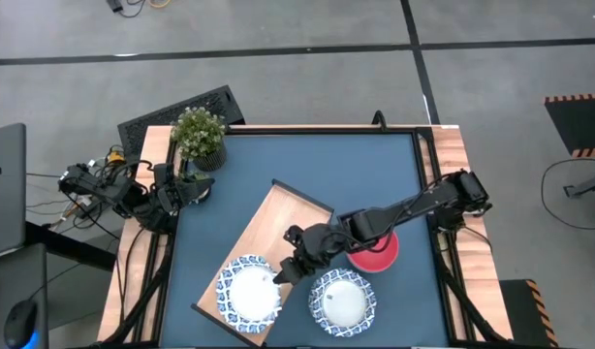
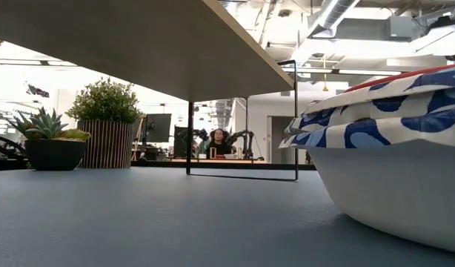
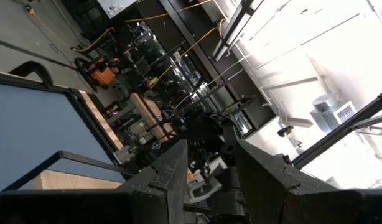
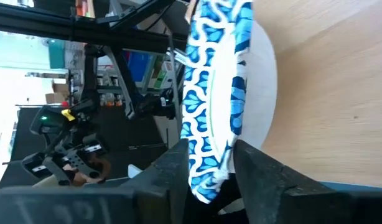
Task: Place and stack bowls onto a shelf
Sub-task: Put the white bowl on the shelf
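The light wooden shelf [image 1: 278, 228] stands slantwise over the middle of the blue table on thin dark legs [image 2: 296, 119]. A blue-and-white bowl [image 1: 247, 291] sits on the shelf's near end. My right gripper [image 1: 284, 271] is opening around that bowl's right rim. A second blue-and-white bowl [image 1: 343, 299] stands on the table to the right of the shelf and looms large in the low view [image 2: 390, 170]. A red bowl [image 1: 377, 254] lies on the table under my right arm. My left gripper [image 3: 209, 180] is open and empty at the table's left edge [image 1: 176, 189]. My right gripper still has the bowl's patterned rim [image 4: 209, 162] between its two fingers, one finger [image 4: 172, 171] on the patterned inner side and one [image 4: 259, 177] on the white outer wall. The fingers come nearly level from the table's right side. The bowl's white underside [image 4: 265, 81] is against the shelf board.
A tall potted plant [image 1: 199, 136] and a small succulent [image 2: 50, 137] stand at the table's far left corner, near my left arm. A dark tray [image 1: 181, 111] lies beyond the table's far left edge. A person sits far off in the room [image 2: 216, 141].
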